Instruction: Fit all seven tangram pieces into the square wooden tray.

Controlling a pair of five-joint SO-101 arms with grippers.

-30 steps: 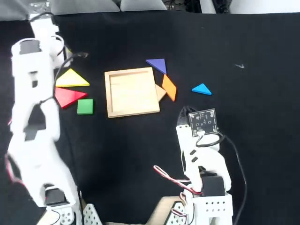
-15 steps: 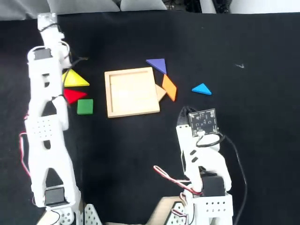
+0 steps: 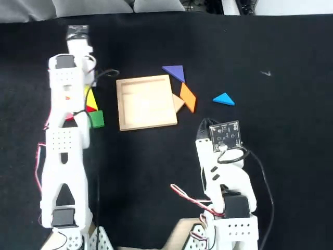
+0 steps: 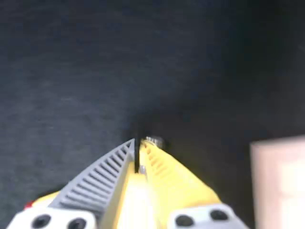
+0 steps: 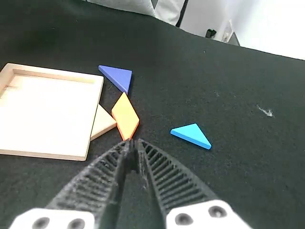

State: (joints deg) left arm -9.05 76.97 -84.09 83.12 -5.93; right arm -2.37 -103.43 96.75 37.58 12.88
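Left end effector (image 4: 138, 155) pressed together, arm stretched beside tray (image 3: 146, 102); right end effector (image 5: 132, 151) likewise, arm folded.

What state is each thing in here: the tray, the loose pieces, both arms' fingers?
wooden tray: empty
dark blue triangle: flat, outside tray
orange parallelogram: flat, outside tray
light blue triangle: flat, outside tray
green square: outside tray, partly hidden
left gripper: fingers shut
right gripper: fingers shut
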